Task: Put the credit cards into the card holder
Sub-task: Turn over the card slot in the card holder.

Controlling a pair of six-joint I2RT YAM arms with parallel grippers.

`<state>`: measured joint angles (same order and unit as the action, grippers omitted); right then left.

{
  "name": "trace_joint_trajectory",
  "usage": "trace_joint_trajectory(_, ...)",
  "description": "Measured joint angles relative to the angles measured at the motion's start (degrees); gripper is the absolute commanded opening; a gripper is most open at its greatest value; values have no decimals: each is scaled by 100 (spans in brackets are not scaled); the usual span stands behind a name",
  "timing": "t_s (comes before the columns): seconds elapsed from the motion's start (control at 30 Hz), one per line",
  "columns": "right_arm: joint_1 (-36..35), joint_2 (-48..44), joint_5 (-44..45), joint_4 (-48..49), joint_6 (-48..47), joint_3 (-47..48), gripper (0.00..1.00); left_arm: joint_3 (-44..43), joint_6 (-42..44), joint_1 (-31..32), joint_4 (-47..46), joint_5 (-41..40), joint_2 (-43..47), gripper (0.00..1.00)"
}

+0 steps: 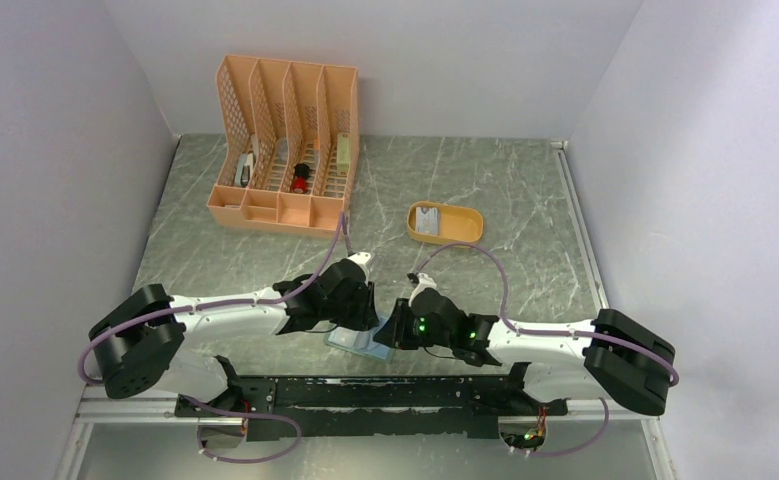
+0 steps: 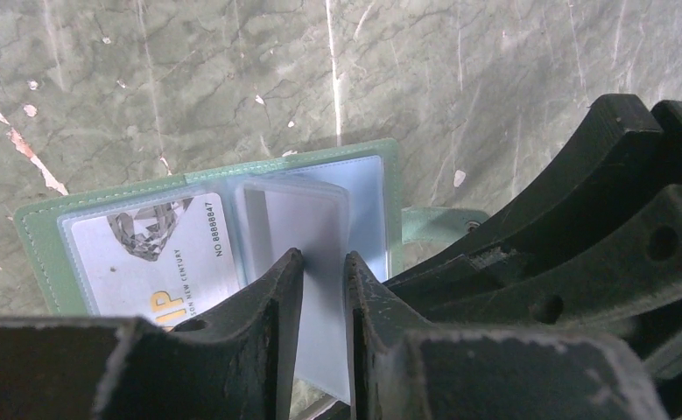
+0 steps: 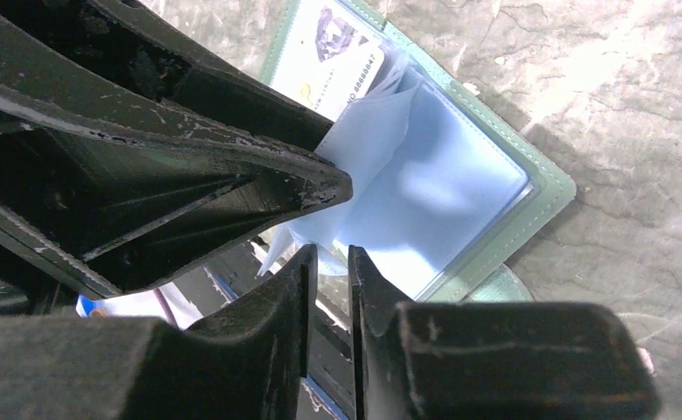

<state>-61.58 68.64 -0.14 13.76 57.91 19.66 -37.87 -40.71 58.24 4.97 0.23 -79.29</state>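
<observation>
The green card holder (image 1: 357, 345) lies open at the table's near edge, its clear sleeves fanned up. One credit card (image 2: 158, 254) with dark print sits in the left sleeve and also shows in the right wrist view (image 3: 337, 61). Another credit card (image 1: 427, 222) lies in the yellow tray. My left gripper (image 2: 324, 258) is shut on an upright pale sleeve (image 2: 306, 219). My right gripper (image 3: 328, 255) is slightly open at the lower corner of a sleeve (image 3: 442, 192). The two grippers meet tip to tip over the holder in the top view, left gripper (image 1: 363, 322) and right gripper (image 1: 393, 332).
The mustard-yellow oval tray (image 1: 468, 232) stands behind and right of the grippers. The peach lattice organizer (image 1: 285, 140) with small items stands at the back left. The black rail (image 1: 365, 395) runs just below the table's near edge, under the card holder.
</observation>
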Motion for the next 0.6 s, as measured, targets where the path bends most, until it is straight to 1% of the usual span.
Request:
trace_joint_trajectory(0.17,0,0,17,-50,13,-7,7,-2,0,0,0,0,0,27)
trace_joint_trajectory(0.23,0,0,15,-59,9,-7,6,-2,2,0,0,0,0,27)
trace_joint_trajectory(0.27,0,0,13,-57,7,-7,7,-2,2,0,0,0,0,27)
trace_joint_trajectory(0.33,0,0,13,-39,-4,-7,14,-2,0,0,0,0,0,27)
trace_joint_trajectory(0.4,2,0,-22,-20,-2,-7,23,-2,2,0,2,0,0,27)
trace_joint_trajectory(0.6,2,-96,-50,15,13,-44,42,-24,7,0,39,0,-2,27)
